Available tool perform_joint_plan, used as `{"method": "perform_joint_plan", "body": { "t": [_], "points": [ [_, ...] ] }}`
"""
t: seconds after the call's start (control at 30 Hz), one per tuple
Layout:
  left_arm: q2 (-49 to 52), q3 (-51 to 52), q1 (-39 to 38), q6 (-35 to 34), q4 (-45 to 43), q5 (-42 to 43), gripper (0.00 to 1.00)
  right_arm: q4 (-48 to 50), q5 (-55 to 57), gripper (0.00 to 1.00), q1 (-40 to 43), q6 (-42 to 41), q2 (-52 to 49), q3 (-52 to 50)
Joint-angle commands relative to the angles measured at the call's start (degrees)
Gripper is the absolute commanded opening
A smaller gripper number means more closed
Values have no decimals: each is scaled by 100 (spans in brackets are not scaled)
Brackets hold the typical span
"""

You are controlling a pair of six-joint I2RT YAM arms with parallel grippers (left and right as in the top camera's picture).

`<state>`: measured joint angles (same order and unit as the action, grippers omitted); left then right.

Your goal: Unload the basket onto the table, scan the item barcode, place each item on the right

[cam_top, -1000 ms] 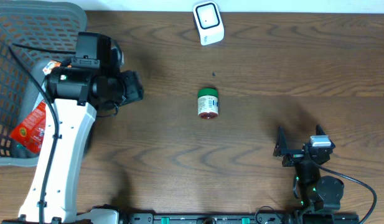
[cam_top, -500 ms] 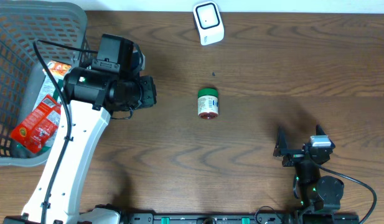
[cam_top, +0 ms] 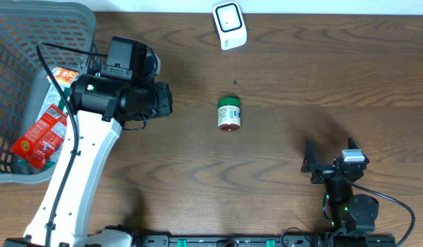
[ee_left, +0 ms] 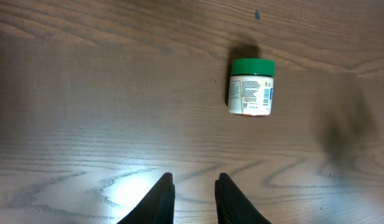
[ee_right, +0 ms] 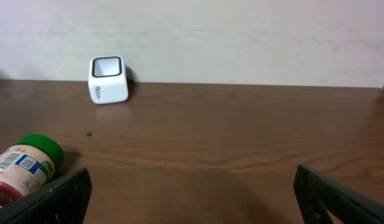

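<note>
Left gripper (cam_top: 166, 101), fingers narrowed to a slim empty gap, has swung from the grey mesh basket (cam_top: 33, 8) toward the green-lidded plastic jar (cam_top: 229, 114) at its three o'clock.

Table (cam_top: 286, 89): dark brown wood grain, matte finish. Pale, faintly scuffed wall (ee_right: 241, 37) rises directly behind the table's far edge. Soft whitish glare patch (ee_left: 117, 186) on the tabletop; lighting otherwise even, diffuse.
</note>
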<state>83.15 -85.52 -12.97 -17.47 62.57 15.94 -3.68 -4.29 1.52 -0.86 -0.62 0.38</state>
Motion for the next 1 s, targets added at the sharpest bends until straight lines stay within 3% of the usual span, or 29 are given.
{"method": "perform_joint_plan", "body": {
  "t": [0.0,0.17,0.43,0.7,0.97],
  "points": [
    [-9,15,-24,131,-9,-188,25,-22,-28,99,-11,-79,24,-9],
    [-9,17,-24,131,-4,-553,38,-22,-28,99,-11,-79,24,-9],
    [-7,-205,-24,138,-129,-551,39,-22,-28,99,-11,-79,24,-9],
    [-20,-1550,-17,251,498,-1209,47,-22,-28,99,-11,-79,24,-9],
    [-39,-1056,-17,236,1211,-1215,53,-22,-28,99,-11,-79,24,-9]
  ]
}}
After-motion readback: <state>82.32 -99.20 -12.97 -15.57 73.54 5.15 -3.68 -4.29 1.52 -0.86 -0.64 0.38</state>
